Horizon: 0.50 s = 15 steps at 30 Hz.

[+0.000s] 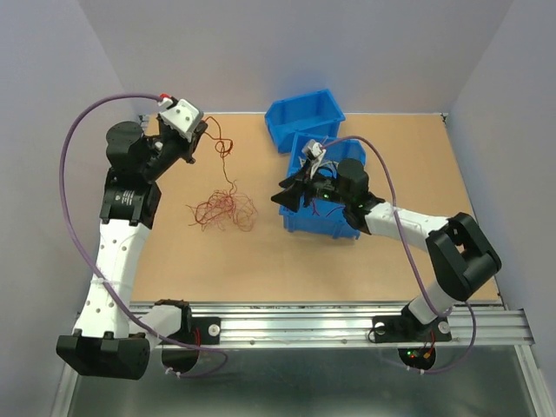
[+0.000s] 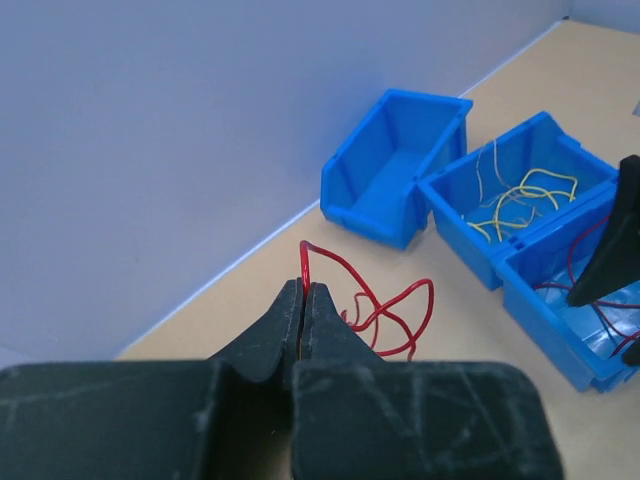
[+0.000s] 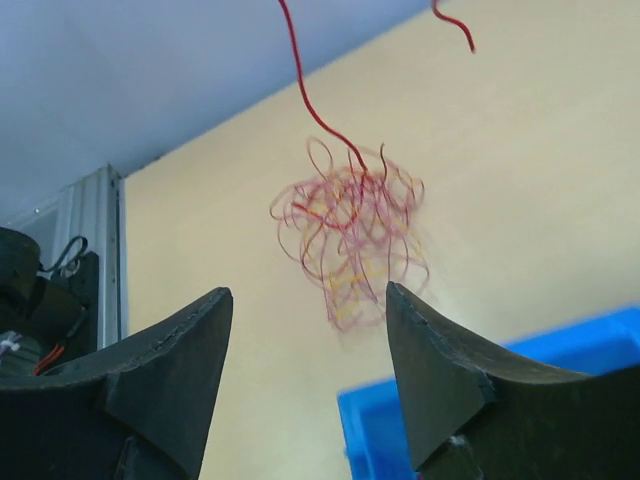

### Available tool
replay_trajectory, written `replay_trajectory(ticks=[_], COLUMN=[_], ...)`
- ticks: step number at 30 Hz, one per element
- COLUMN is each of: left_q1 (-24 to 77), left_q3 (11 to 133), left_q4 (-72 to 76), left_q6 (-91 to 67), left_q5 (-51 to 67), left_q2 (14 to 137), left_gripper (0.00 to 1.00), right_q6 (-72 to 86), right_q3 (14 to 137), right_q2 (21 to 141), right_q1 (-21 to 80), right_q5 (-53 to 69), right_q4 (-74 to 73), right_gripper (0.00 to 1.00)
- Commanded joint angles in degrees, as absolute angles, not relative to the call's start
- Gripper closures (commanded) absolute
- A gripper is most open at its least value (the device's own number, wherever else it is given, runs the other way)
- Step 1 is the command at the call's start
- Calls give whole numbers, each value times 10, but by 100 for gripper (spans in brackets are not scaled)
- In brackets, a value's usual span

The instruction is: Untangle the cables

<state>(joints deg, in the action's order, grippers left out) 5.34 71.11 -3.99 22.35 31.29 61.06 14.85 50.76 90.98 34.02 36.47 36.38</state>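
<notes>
The cables lie as a tangle (image 1: 222,209) of thin red, orange and yellow wires on the tan table. One red wire (image 1: 228,155) rises from the tangle to my left gripper (image 1: 205,131) at the back left. In the left wrist view that gripper (image 2: 303,289) is shut on the red wire (image 2: 388,306), which loops out past the fingertips. My right gripper (image 1: 282,189) hovers at the left edge of the double blue bin (image 1: 333,222). Its fingers stand open and hold nothing (image 3: 306,295), with the tangle (image 3: 350,225) beyond them.
An empty blue bin (image 1: 305,116) stands at the back centre. In the double bin, one compartment holds yellow wires (image 2: 520,197) and the other holds red ones (image 2: 585,300). A metal rail (image 1: 304,326) runs along the near edge. Grey walls surround the table.
</notes>
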Motion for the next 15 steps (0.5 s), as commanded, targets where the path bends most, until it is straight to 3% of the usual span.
replay_trajectory(ticks=[1,7,15], left_q1=[83,132,163], left_q3=[779,821,862], left_q4=[-76,-83,-96], left_q6=[208,175,156], left_q5=[327,326,325], left_q2=[607,613,614], left_gripper=[100,100,100], right_q6=[106,76,31], right_q3=[576,613,664], right_q2=[918,952,1040], right_q1=[379,410,451], right_q5=[359,383,313], right_q4=[439,468,492], right_gripper=[31,28,27])
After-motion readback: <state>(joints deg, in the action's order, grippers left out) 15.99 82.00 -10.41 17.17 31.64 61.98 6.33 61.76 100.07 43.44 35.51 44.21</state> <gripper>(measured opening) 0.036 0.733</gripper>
